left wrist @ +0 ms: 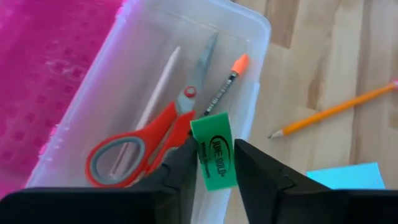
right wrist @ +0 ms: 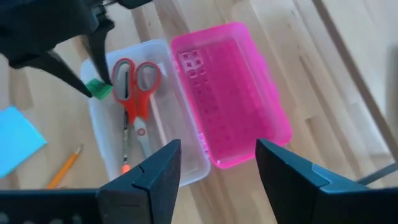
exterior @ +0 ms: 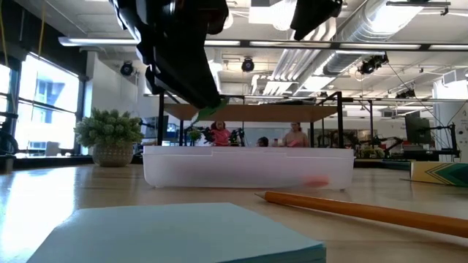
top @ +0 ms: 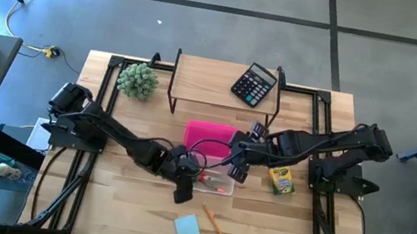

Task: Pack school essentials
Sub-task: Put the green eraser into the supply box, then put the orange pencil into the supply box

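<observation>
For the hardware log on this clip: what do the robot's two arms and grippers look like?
Both arms are dark, near-black, built of jointed segments on black bases, with black cables running down beside them. The left gripper has two thick, matte black wedge-shaped fingers; the right gripper has the same black, angular pair. No markings show on either.

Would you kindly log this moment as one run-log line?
left gripper: shut on green eraser, above clear plastic pencil case | right gripper: open, hovering over pink lid | red-handled scissors: in case
</observation>
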You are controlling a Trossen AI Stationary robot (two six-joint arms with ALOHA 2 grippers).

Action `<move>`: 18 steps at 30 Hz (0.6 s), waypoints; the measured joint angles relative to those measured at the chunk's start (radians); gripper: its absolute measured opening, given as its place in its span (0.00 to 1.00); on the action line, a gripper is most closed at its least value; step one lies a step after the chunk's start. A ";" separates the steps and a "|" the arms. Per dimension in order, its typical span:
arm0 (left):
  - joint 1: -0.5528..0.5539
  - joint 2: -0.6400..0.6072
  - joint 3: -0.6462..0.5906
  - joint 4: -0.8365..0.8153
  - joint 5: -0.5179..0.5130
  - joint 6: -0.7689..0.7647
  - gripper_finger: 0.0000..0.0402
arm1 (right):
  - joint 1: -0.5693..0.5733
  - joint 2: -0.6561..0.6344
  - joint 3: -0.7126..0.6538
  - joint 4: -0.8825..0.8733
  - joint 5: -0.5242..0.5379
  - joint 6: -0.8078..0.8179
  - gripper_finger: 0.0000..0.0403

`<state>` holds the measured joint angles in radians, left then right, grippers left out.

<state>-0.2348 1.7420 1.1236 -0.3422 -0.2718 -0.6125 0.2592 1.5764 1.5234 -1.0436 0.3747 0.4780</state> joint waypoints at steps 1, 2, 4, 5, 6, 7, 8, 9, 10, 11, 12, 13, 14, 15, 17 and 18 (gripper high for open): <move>0.000 0.000 0.000 0.000 0.000 0.006 0.27 | 0.010 0.000 0.000 -0.001 0.000 0.014 0.49; 0.000 0.000 0.000 0.000 0.001 0.014 0.29 | 0.021 0.000 0.000 0.000 0.000 0.024 0.49; 0.000 -0.001 0.000 0.000 0.002 0.023 0.34 | 0.045 0.000 0.000 0.000 0.000 0.055 0.49; 0.000 -0.005 0.000 -0.001 0.002 0.026 0.36 | 0.059 0.000 0.000 0.000 0.000 0.077 0.49; 0.001 -0.008 0.000 -0.001 0.003 0.033 0.38 | 0.073 0.000 0.000 0.000 0.000 0.100 0.49; 0.004 -0.010 0.000 0.002 0.007 0.044 0.40 | 0.087 0.001 0.000 0.000 0.005 0.124 0.49; 0.009 -0.011 0.000 0.001 0.021 0.051 0.41 | 0.103 0.004 0.000 0.000 0.019 0.151 0.49; 0.016 -0.017 0.000 -0.009 0.042 0.052 0.43 | 0.120 0.008 0.000 0.000 0.031 0.177 0.49; 0.023 -0.026 -0.001 -0.026 0.069 0.052 0.44 | 0.137 0.015 0.000 -0.001 0.040 0.199 0.49; 0.031 -0.032 0.000 -0.024 0.097 0.052 0.44 | 0.153 0.023 0.000 0.000 0.041 0.220 0.49; 0.038 -0.036 0.002 -0.022 0.117 0.059 0.44 | 0.170 0.032 0.000 0.002 0.041 0.241 0.49; 0.045 -0.046 0.001 -0.043 0.133 0.072 0.45 | 0.186 0.044 -0.001 0.003 0.041 0.264 0.49; 0.049 -0.058 -0.001 -0.066 0.140 0.081 0.44 | 0.201 0.057 -0.001 0.011 0.042 0.282 0.49; 0.054 -0.068 -0.001 -0.065 0.141 0.087 0.44 | 0.218 0.069 -0.001 0.022 0.043 0.300 0.49; 0.056 -0.095 0.000 -0.088 0.137 0.098 0.43 | 0.247 0.094 -0.001 0.032 0.054 0.338 0.49; 0.057 -0.113 0.000 -0.111 0.129 0.103 0.43 | 0.258 0.106 -0.001 0.047 0.065 0.356 0.49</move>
<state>-0.1780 1.6290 1.1237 -0.4534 -0.1430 -0.5092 0.5175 1.6828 1.5227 -0.9963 0.4399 0.8344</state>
